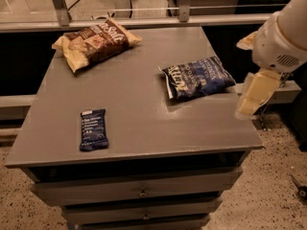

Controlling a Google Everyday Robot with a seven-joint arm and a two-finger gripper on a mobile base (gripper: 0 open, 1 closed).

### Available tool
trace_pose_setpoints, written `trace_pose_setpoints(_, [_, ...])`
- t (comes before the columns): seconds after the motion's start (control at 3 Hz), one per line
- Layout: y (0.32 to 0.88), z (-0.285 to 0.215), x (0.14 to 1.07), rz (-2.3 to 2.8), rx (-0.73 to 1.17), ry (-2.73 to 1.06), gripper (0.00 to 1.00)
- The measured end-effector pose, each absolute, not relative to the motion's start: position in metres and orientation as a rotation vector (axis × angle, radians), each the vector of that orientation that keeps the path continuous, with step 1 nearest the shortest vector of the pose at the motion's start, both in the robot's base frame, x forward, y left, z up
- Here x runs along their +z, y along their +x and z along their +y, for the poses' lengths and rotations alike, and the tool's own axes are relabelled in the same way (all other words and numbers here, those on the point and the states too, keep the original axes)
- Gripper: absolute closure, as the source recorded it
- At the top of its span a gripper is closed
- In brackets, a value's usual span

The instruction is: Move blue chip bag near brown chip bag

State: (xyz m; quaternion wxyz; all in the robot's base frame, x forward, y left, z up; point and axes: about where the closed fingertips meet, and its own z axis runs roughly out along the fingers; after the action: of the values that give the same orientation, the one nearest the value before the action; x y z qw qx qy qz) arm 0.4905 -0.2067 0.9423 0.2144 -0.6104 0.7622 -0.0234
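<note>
The blue chip bag [197, 77], puffy and dark navy with white lettering, lies on the right side of the grey table [139, 95]. The brown chip bag [97, 41], with white "Salt" lettering and tan ends, lies at the table's far left corner. My gripper [250, 99], cream-coloured under a white arm housing [282, 38], hangs just off the table's right edge. It is beside the blue bag's right end and holds nothing that I can see.
A small flat dark-blue bar wrapper [93, 129] lies near the table's front left. The table has drawers [142, 191] below its front edge. A metal rail [144, 22] runs behind the table. The floor to the right is speckled.
</note>
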Motion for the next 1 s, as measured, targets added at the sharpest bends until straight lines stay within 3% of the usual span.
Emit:
trace_pose_setpoints(0.67, [0.571, -0.177, 0.886, 2.056, 0.047, -1.59, 0.0])
trace_pose_setpoints(1.0, [0.595, -0.164, 0.869, 2.045, 0.103, -1.548, 0.16])
